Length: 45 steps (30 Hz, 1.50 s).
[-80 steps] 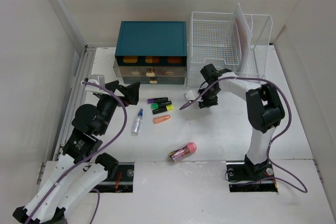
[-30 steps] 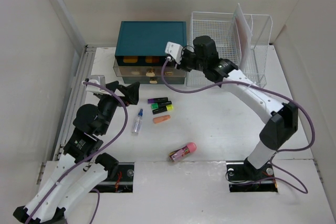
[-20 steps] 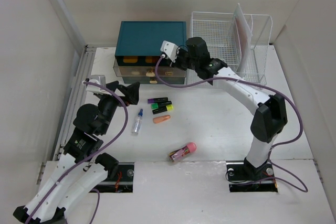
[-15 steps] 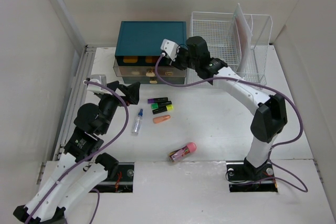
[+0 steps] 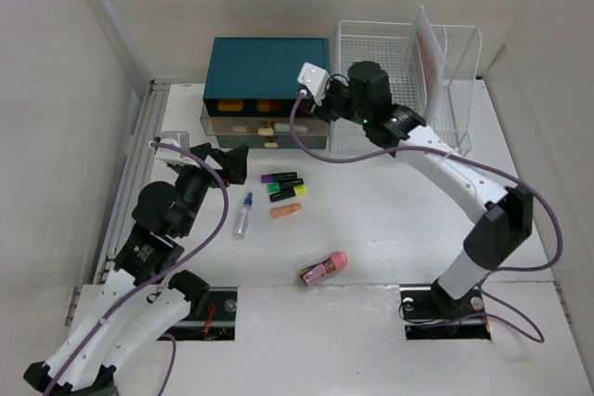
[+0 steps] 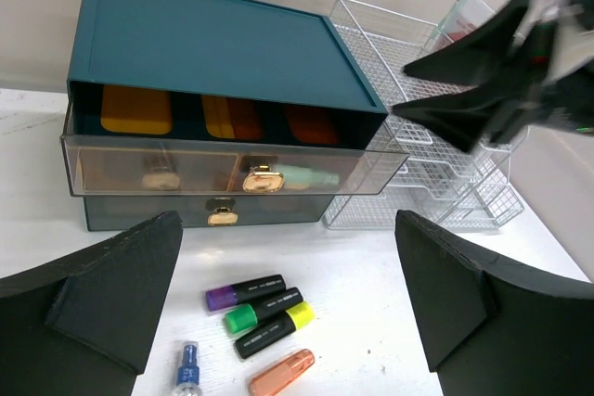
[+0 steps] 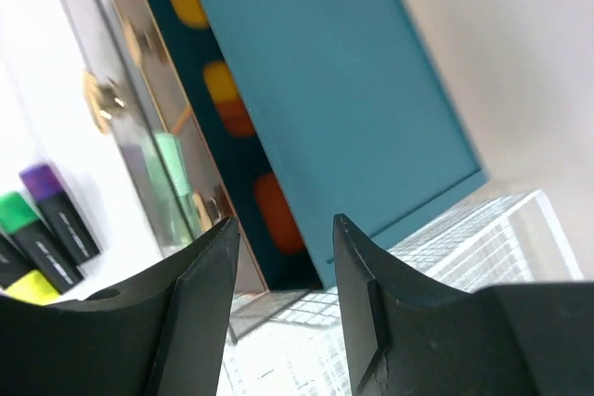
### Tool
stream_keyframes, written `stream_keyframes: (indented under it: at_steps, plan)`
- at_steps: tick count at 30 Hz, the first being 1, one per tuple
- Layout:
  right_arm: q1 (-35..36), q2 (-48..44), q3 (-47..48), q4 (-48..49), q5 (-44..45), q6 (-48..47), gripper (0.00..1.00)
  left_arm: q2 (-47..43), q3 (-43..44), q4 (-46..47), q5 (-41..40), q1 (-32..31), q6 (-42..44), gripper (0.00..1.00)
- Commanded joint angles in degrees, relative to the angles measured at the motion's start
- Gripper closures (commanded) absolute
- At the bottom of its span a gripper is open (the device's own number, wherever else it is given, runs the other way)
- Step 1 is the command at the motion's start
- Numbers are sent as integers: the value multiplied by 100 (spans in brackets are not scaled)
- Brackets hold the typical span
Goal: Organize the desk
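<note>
Top external: desk (image 5: 399,220) lies below the parted right claw (image 5: 325,107).

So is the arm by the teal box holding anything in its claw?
No, the right gripper has its fingers apart with nothing between them, in front of the teal drawer box.
</note>
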Motion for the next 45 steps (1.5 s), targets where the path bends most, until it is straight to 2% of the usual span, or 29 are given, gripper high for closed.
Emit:
stream_keyframes:
  at_steps: [1,4,6,10,11,13,14,15,17,21,25,32,45]
  plan:
    - [53,-625,-205,383,-540,12,49,-9,-38,267,-36,-9,72,1]
    - [53,-888,-513,139,-1452,-303,51,-9,-38,267,-36,-9,72,1]
    - [53,-941,-566,-317,-2550,-681,53,-9,-38,267,-36,-9,72,1]
    - [185,-697,-707,-2054,-3467,-1850,58,-62,-38,267,-89,-9,72,1]
    - [185,-452,-794,-2182,-3468,-1991,63,-62,-38,267,-89,-9,72,1]
    - [316,-231,-952,-2236,-3346,-2046,67,-62,-38,267,-151,-9,72,1]
    - [369,-134,-1135,-2105,-3223,-1976,67,-123,-38,267,-203,-9,72,1]
    - [439,49,-1215,-1930,-3057,-1801,73,-123,-38,267,-203,-9,72,1]
    - [571,183,-1452,-1456,-2625,-1554,74,-175,-90,267,-203,-9,72,1]
    - [686,525,-1454,-1103,-2291,-1116,73,-176,-91,267,-203,-9,72,1]
    - [818,937,-1392,-1102,-2080,-957,67,-176,-91,267,-203,-9,72,1]
    - [1178,1650,-1146,-1102,-1702,-710,66,-229,-91,267,-203,-9,72,1]
    - [1345,2037,-821,-1102,-1543,-402,59,-229,-91,267,-98,-9,19,1]
